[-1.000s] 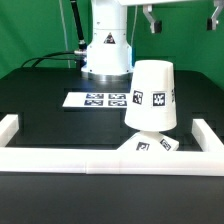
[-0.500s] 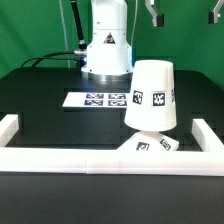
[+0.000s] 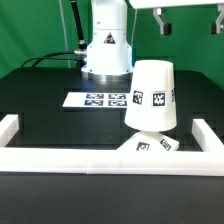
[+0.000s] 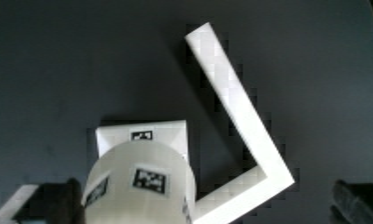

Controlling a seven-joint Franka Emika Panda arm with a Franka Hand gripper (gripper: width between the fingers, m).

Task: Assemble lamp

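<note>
The white tapered lamp shade (image 3: 151,96) stands upside-down-cup fashion, slightly tilted, on the small square base (image 3: 150,146) at the front of the exterior view's right. The bulb is hidden, under the shade if anywhere. In the wrist view the shade (image 4: 144,185) and the base (image 4: 140,131) show from above. My gripper (image 3: 162,20) hangs high above the lamp, apart from it, toward the back right. In the wrist view my gripper (image 4: 201,205) is open and empty, its dark fingertips (image 4: 41,205) wide apart at both sides.
White border rails (image 3: 100,161) run along the front and both sides; one corner shows in the wrist view (image 4: 236,95). The marker board (image 3: 98,99) lies flat behind the lamp. The arm's white pedestal (image 3: 106,50) stands at the back.
My gripper has moved toward the exterior view's right, high above the table. The lamp has not moved.
</note>
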